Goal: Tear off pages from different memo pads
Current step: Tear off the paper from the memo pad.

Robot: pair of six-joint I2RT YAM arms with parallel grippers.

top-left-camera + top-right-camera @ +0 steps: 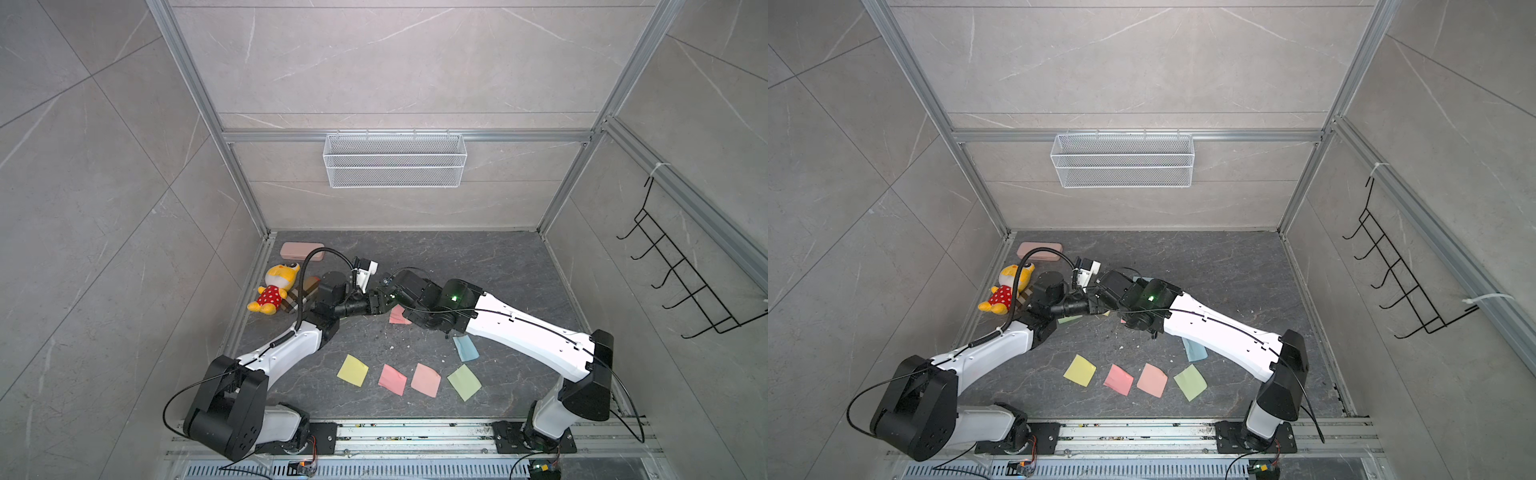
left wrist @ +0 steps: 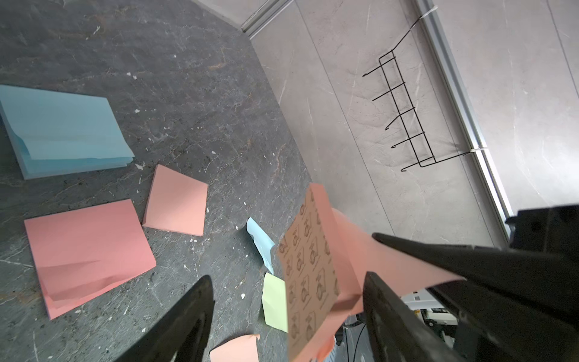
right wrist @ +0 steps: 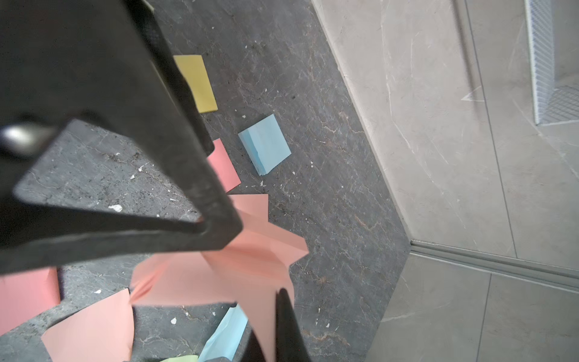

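While the right gripper (image 3: 224,233) has its jaws pinched tight on a salmon page (image 2: 391,266), the left gripper (image 2: 288,277) sits with its fingers spread wide, one on either side of the salmon pad (image 2: 308,272) that the page is joined to. The pad dangles in the air off that sheet, with its brown printed backing card facing the left wrist camera. It's hard to tell if either left finger actually touches it. The two grippers meet above the middle of the counter (image 1: 478,266), a bit towards its left edge.

The counter is dark grey and marbled, dotted with little white flecks. Pale grey tiled walls in an aluminium frame box it in. There's a white mesh basket (image 1: 395,160) on the back wall and a black wire hook rack (image 1: 681,270) on the right one. A pink case (image 1: 302,251) and a plush toy (image 1: 274,291) sit by the back left corner.

Near the front edge lie a yellow page (image 1: 352,370), a pink page (image 1: 392,379), a loose salmon page (image 1: 425,379) and a green page (image 1: 464,381) in a row. A blue page (image 1: 465,347) lies just behind the green. They're all thin and slightly curled. Below the grippers a blue pad (image 2: 62,131), a pink pad (image 2: 87,254) and a second salmon pad (image 2: 175,200) lie flat on the counter, and the blue and pink ones have their top sheets lifting.
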